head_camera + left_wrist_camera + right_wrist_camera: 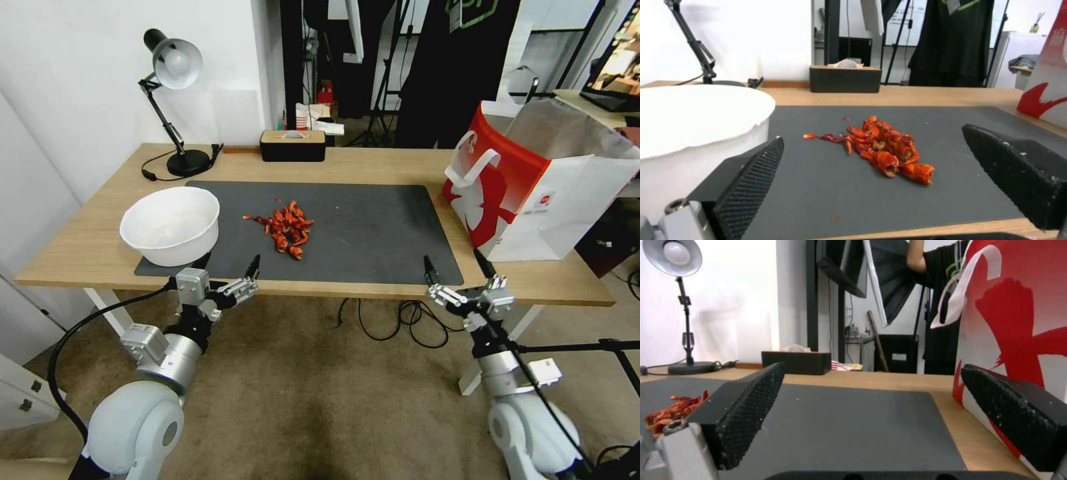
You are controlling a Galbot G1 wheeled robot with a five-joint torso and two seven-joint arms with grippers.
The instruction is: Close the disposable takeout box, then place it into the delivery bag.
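Since no takeout box lies on the mat [373,220], both hands wait spread wide at its near edge: left hand [229,265], right hand [456,264] beside the delivery bag [533,193].

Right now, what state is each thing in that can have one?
Delivery bag: upright, mouth open, on the table's right end.
White bowl: upright on the mat's left corner.
Red food scraps: loose pile on the mat.
Desk lamp: standing; lit or not, cannot tell.
Left gripper: open, at the table's near edge.
Right gripper: open, near the bag.
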